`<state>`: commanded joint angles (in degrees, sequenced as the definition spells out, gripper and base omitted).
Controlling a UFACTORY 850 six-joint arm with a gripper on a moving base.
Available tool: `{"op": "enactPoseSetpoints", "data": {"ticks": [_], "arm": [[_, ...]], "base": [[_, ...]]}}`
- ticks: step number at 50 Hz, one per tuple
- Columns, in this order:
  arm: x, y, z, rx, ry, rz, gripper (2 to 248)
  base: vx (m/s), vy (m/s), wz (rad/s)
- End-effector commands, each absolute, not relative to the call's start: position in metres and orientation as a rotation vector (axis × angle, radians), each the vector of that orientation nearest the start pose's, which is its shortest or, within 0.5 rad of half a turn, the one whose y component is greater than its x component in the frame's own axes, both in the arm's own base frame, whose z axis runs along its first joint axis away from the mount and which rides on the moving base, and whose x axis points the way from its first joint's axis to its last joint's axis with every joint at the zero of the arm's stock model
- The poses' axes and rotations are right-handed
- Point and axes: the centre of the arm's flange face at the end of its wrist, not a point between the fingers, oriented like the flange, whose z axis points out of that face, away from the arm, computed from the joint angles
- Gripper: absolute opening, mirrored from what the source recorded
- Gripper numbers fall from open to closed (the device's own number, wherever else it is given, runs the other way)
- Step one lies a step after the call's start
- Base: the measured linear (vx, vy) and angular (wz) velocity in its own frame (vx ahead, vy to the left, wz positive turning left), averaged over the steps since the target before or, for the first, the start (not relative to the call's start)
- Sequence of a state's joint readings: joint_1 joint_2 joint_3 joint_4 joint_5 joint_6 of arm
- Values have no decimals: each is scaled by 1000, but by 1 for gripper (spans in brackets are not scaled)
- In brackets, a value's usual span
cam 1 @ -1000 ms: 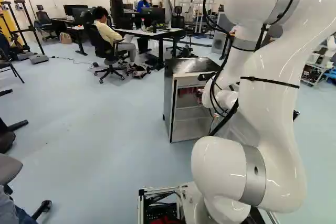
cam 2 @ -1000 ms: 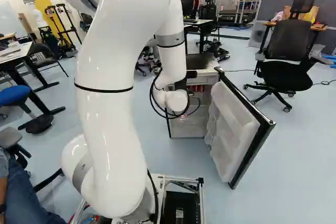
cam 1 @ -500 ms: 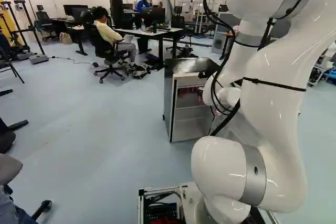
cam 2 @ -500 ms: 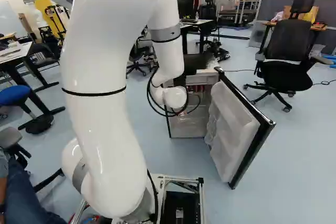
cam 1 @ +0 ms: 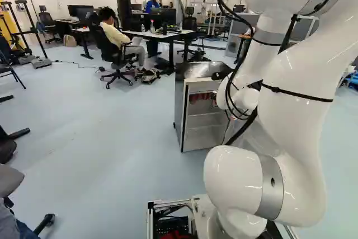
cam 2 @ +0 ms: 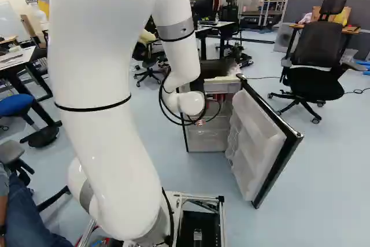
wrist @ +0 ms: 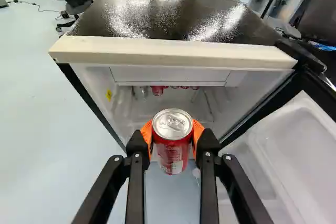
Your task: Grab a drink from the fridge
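I see a glossy, faintly pebbled black top on the fridge, smooth white plastic inside its door, shiny bare metal on the can's lid, and smooth, glossy white casing on my arm.

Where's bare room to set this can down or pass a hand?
Bare: the top of the fridge, behind its pale front edge; also the floor left of the fridge in the left base view. Crowded: before the opening, where the gripper grips the red can beside the open door.
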<state>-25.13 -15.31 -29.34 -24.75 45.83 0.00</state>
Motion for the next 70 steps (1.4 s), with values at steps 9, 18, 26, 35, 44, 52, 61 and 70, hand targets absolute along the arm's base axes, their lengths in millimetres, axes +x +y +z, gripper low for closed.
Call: {"op": "enactPoseSetpoints", "data": {"ticks": [9, 18, 26, 35, 44, 52, 61, 70], "arm": [[398, -155, 326, -2819, -67, -1608, 96], [403, -155, 335, -2807, -80, -1642, 96], [407, -155, 344, -2796, -91, -1673, 96], [412, -155, 353, -2782, -104, -1707, 96], [418, -155, 363, -2768, -118, -1741, 96], [424, -155, 371, -2755, -130, -1771, 96], [431, -156, 380, -2739, -144, -1804, 96], [438, -156, 390, -2723, -158, -1838, 96]], "base": [[0, 0, 0], [0, 0, 0], [0, 0, 0], [0, 0, 0], [0, 0, 0], [0, 0, 0], [0, 0, 0], [0, 0, 0]]}}
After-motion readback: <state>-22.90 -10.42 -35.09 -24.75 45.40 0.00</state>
